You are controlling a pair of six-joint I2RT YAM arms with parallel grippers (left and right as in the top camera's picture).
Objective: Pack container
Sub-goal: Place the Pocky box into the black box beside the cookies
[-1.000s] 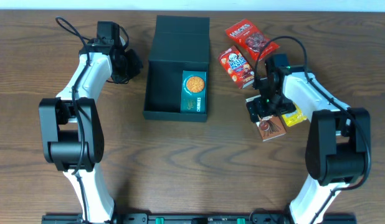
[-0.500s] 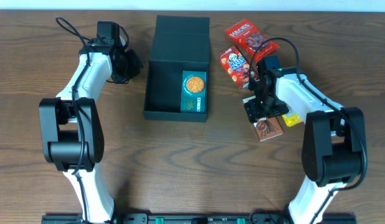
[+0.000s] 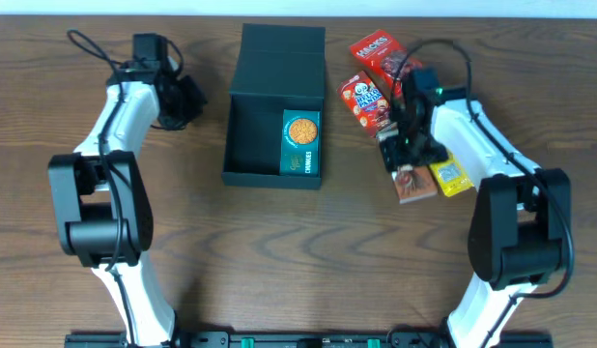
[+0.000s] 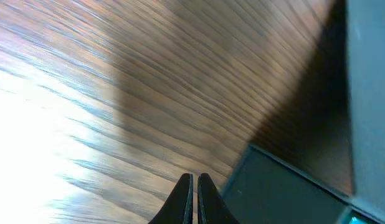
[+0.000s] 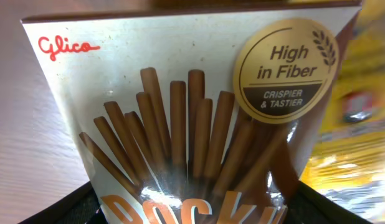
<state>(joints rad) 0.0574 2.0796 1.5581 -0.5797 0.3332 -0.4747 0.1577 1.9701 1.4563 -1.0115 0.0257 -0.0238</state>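
The container (image 3: 248, 135) is a dark grey-green box standing open at mid-table, its flap lid (image 3: 282, 58) folded back. A teal snack packet (image 3: 301, 142) lies in its right side. My right gripper (image 3: 403, 159) is to the right of the container, and its black fingers (image 5: 74, 204) press both sides of a brown Pocky box (image 5: 192, 112), also seen from above (image 3: 415, 186). My left gripper (image 4: 194, 182) is shut on nothing, low over the wood beside the container's wall (image 4: 292, 193). From above, the left gripper (image 3: 187, 97) is left of the container.
Two red snack packets (image 3: 368, 101) (image 3: 383, 56) lie right of the lid, close to the right arm. A yellow packet (image 3: 451, 176) sits beside the Pocky box and shows as the yellow packet (image 5: 351, 124) at the wrist view's right edge. Cables trail from both wrists.
The right gripper has closed in on the Pocky box and moved it back and slightly left, away from the yellow packet. The left arm has shifted a little left and back.
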